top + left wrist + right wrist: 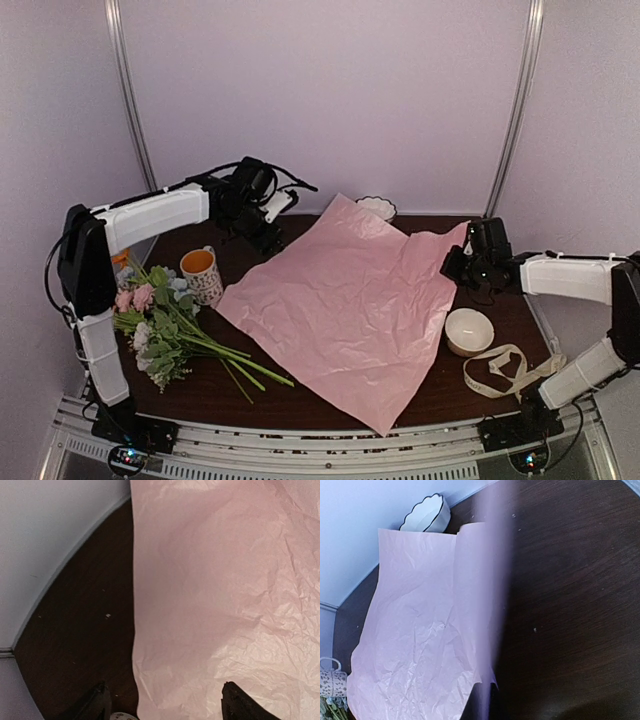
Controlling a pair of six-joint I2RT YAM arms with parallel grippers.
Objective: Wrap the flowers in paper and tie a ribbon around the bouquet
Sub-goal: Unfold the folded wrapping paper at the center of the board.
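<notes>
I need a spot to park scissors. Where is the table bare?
The table is bare at the near edge between the flowers and the paper's near corner, and far left between the mug and the paper. Crowded: the near right, with bowl and ribbon.

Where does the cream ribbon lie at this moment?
In the top view, the ribbon lies loose on the table at the near right, just in front of the plain white bowl and to the right of the paper.

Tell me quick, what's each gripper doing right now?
Left gripper: open, fingers spread above the paper edge, holding nothing.
Right gripper: closed, pinching the paper's lifted corner.
</notes>
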